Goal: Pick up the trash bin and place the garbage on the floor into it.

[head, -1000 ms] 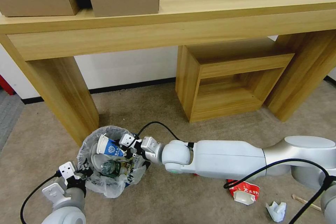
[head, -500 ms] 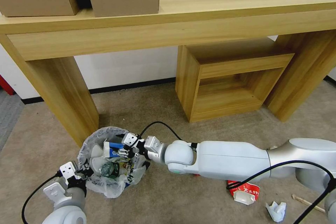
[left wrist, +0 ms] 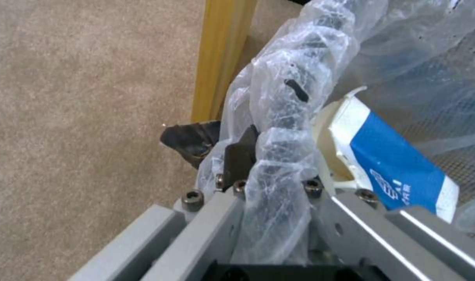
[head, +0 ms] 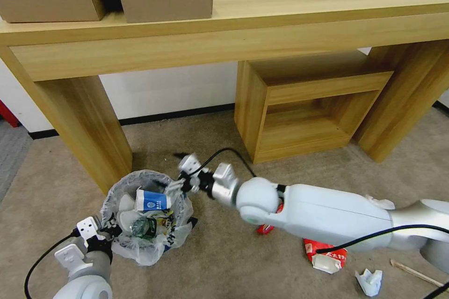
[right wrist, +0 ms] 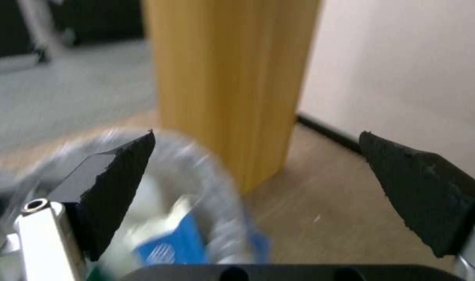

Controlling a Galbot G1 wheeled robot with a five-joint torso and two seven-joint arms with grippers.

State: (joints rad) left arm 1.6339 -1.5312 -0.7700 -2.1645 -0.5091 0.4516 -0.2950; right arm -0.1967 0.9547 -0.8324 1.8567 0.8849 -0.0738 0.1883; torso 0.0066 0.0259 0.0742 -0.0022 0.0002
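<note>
Crinkly whitish plastic lines the trash bin [head: 122, 187], left gripper [head: 108, 232] clamped on its rim at seven o'clock, right gripper [head: 180, 175] spread empty at two o'clock

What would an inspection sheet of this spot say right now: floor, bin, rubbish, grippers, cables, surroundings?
Surface: beige carpet floor.
Trash bin: the trash bin stands by the desk leg, lined with a crinkly bag; a blue-white carton, a bottle and tissues lie inside.
Garbage on floor: red wrapper, small red piece, crumpled tissue, wooden stick.
Clutter: cardboard boxes on the desk.
Grippers: left gripper shut on the bin's rim; right gripper open, empty, above the bin's far edge.
Cables: black cable loops over the right wrist; another runs along the left arm.
Surroundings: wooden desk, wooden cube shelf, white wall.
</note>
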